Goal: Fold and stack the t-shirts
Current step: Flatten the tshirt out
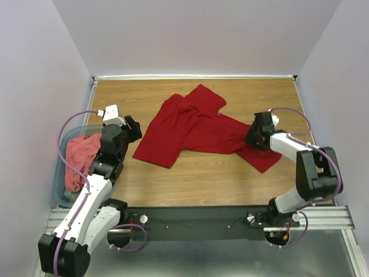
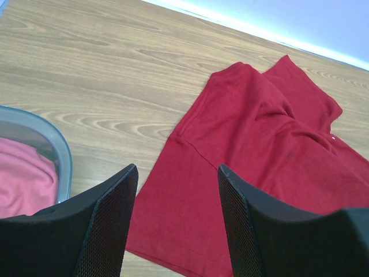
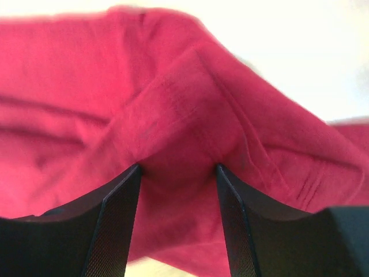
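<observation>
A deep crimson t-shirt (image 1: 190, 130) lies crumpled and partly spread on the wooden table, one sleeve toward the back. In the left wrist view the crimson t-shirt (image 2: 259, 156) has a sleeve nearest the fingers. My left gripper (image 1: 134, 128) hovers open just left of the shirt, nothing between its jaws (image 2: 177, 170). My right gripper (image 1: 252, 135) is pressed into the shirt's right side. Its jaws (image 3: 177, 167) stand apart with a bulge of the red cloth (image 3: 173, 115) between them. A coral-pink t-shirt (image 1: 81, 156) lies bunched in the tub.
The translucent blue-grey tub (image 1: 59, 173) sits at the table's left edge beside the left arm, its rim (image 2: 63, 156) close to the left fingers. White walls enclose the table on three sides. A black rail (image 1: 196, 219) with the arm bases runs along the near edge.
</observation>
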`<action>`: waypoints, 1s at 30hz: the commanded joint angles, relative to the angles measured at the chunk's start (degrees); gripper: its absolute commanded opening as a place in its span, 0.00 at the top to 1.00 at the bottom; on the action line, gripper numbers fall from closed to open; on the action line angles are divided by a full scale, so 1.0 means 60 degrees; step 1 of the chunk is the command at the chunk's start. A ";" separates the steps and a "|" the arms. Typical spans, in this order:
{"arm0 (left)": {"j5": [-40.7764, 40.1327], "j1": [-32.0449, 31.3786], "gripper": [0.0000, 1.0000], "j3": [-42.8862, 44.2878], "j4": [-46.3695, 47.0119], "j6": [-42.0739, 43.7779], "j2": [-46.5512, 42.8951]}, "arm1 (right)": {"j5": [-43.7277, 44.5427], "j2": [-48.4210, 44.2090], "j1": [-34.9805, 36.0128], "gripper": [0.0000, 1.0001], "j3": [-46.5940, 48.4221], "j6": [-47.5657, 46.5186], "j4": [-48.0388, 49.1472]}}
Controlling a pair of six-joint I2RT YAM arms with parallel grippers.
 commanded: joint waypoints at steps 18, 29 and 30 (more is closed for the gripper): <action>0.0008 0.0070 0.34 -0.0026 -0.0027 -0.0085 -0.0002 | -0.0776 0.3835 -0.1082 0.48 0.5825 -0.0971 0.1045; 0.0053 0.0056 0.34 -0.0055 -0.0041 -0.0071 -0.0002 | -0.0262 0.4685 -0.1111 0.58 0.6016 -0.0296 0.0898; 0.0053 0.0056 0.34 -0.0055 -0.0041 -0.0070 0.0027 | -0.0291 0.4801 -0.1111 0.59 0.6045 -0.0267 0.0884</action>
